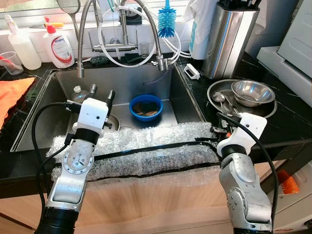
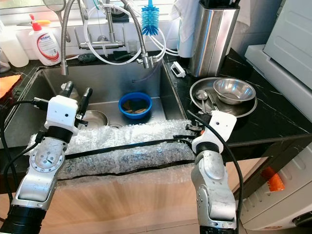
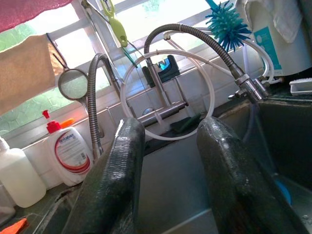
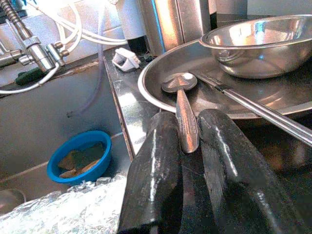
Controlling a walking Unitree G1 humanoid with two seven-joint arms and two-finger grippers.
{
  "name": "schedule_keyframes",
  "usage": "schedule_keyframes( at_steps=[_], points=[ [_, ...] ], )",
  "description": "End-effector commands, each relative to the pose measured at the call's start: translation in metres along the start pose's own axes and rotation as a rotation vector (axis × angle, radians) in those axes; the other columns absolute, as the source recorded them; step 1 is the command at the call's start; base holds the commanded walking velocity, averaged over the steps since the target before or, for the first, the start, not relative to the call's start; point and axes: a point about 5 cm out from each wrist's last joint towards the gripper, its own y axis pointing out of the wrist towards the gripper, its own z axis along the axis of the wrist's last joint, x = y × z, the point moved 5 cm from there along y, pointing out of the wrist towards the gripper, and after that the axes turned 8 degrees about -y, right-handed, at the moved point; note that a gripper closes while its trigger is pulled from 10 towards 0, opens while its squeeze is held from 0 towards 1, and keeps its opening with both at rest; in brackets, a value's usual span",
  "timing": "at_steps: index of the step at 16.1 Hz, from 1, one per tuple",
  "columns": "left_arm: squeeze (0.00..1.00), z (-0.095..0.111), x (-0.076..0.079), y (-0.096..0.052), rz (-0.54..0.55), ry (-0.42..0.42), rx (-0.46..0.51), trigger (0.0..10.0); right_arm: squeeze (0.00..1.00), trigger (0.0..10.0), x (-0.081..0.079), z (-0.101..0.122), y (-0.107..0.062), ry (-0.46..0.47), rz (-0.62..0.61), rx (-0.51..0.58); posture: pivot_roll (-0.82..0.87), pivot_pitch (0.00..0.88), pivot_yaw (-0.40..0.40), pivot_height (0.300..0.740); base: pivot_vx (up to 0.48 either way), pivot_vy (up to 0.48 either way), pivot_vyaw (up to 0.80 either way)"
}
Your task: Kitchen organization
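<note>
A steel sink (image 1: 48, 105) is sunk into a black, white-veined stone counter (image 1: 287, 122), with pale wood cabinet fronts (image 1: 146, 204) below the edge. Behind the sink runs a white sill under a bright window (image 3: 146, 14) that pours daylight in; patterned frosted glass (image 3: 29, 107) shows at one side. A white appliance (image 1: 292, 53) stands at the counter's right end.

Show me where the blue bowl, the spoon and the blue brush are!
blue bowl (image 1: 146, 107), left eye view, on its rim.
spoon (image 4: 179, 83), right wrist view, on its scoop.
blue brush (image 1: 166, 24), left eye view, on its bristles.
</note>
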Motion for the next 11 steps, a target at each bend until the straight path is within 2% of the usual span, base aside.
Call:
schedule_keyframes(
  at_steps=[1, 2, 3, 4, 5, 11],
  points=[
    [0.0, 0.0032, 0.0003, 0.0034, -0.017, 0.018, 0.017, 10.0, 0.0, 10.0, 0.0, 0.0055, 0.0016, 0.013, -0.006, 0.018, -0.07, 0.0, 0.003, 0.74, 0.0, 0.0, 0.0],
    [0.0, 0.0032, 0.0003, 0.0034, -0.017, 0.018, 0.017, 10.0, 0.0, 10.0, -0.0002, 0.0057, 0.0016, 0.013, -0.005, 0.018, -0.07, 0.0, 0.003, 0.74, 0.0, 0.0, 0.0],
    [0.0, 0.0031, 0.0004, 0.0034, -0.017, 0.018, 0.016, 10.0, 0.0, 2.8, -0.0001, 0.0059, 0.0017, 0.015, -0.006, 0.019, -0.07, 0.0, 0.004, 0.74, 0.0, 0.0, 0.0],
    [0.0, 0.0031, 0.0004, 0.0034, -0.017, 0.018, 0.016, 10.0, 0.0, 2.8, -0.0002, 0.006, 0.0017, 0.015, -0.006, 0.02, -0.07, 0.0, 0.004, 0.74, 0.0, 0.0, 0.0],
    [0.0, 0.0031, 0.0003, 0.0035, -0.018, 0.019, 0.016, 10.0, 0.0, 0.0, -0.0004, 0.0065, 0.0019, 0.016, -0.005, 0.022, -0.07, 0.0, 0.005, 0.74, 0.0, 0.0, 0.0],
    [0.0, 0.0038, 0.0001, 0.0041, -0.018, 0.021, 0.019, 10.0, 0.0, 0.0, -0.0018, 0.0114, 0.0023, 0.026, 0.0, 0.042, -0.07, 0.0, 0.006, 0.74, 0.0, 0.0, 0.0]
  ],
)
